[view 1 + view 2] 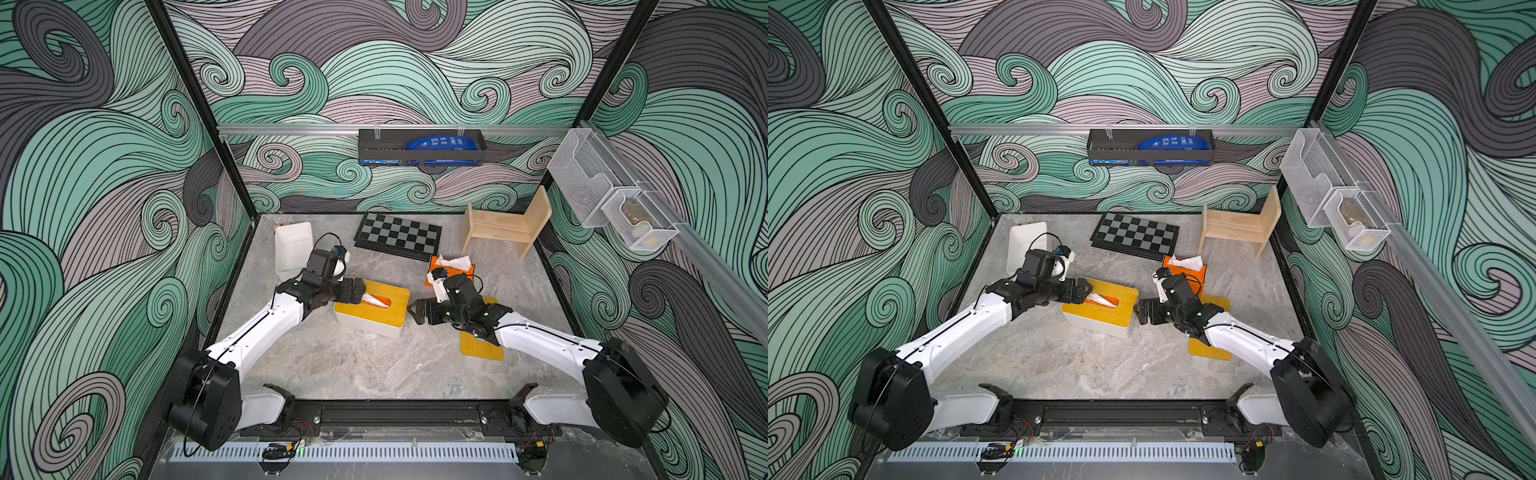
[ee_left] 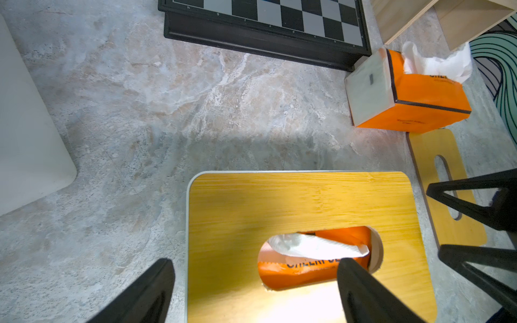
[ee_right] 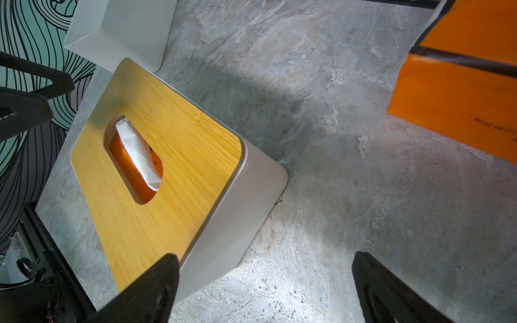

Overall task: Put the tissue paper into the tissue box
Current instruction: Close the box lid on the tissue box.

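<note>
While both claws hang released with nothing between their fingers, we count two of nearly everything. The left gripper (image 2: 256, 263) hovers spread over one end of the tissue box (image 1: 376, 319), with one finger above the slot in its bamboo lid. Just ahead of that finger, an orange tissue pack (image 2: 293, 275) sits inside the box, and a white sheet (image 2: 313, 247) lies across the opening. The right gripper (image 3: 264, 258) gapes just beside the box's opposite end.

Off to that claw's side, toward the back wall, stands a second orange tissue pack (image 1: 451, 270) with tissue sprouting from its top. Under the arm behind it lies a second bamboo lid (image 1: 482, 348). Off to the left claw's side rests a second white box base (image 1: 293, 249), lidless. Farther off we see one chessboard (image 1: 399, 237) and one small wooden chair (image 1: 505, 226).
</note>
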`<state>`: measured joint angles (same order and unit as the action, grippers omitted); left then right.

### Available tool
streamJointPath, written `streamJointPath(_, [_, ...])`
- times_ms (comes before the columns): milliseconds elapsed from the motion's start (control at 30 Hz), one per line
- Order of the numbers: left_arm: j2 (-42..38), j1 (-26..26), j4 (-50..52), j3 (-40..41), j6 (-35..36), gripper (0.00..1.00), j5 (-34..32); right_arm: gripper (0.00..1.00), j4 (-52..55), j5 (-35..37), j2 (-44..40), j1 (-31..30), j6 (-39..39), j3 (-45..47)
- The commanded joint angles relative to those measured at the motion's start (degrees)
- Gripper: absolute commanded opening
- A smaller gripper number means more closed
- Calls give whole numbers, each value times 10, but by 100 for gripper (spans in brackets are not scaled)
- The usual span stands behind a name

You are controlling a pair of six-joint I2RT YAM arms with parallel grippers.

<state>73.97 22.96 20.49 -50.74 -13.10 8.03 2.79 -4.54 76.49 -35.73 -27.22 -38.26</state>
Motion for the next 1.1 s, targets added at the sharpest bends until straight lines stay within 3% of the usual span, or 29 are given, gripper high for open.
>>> streamJointPath(0, [-7, 1, -4, 1, -1, 94, 2, 100, 1, 3, 20, -1, 5, -20])
streamJointPath(300, [-7, 0, -3, 0, 0, 94, 2, 100, 0, -7, 52, -1, 6, -25])
streamJointPath(667, [-7, 0, -3, 0, 0, 94, 3, 100, 1, -6, -8, -1, -4, -44])
streamJointPath(1067, [-9, 1, -3, 1, 1, 94, 0, 100, 1, -13, 90, -2, 4, -52])
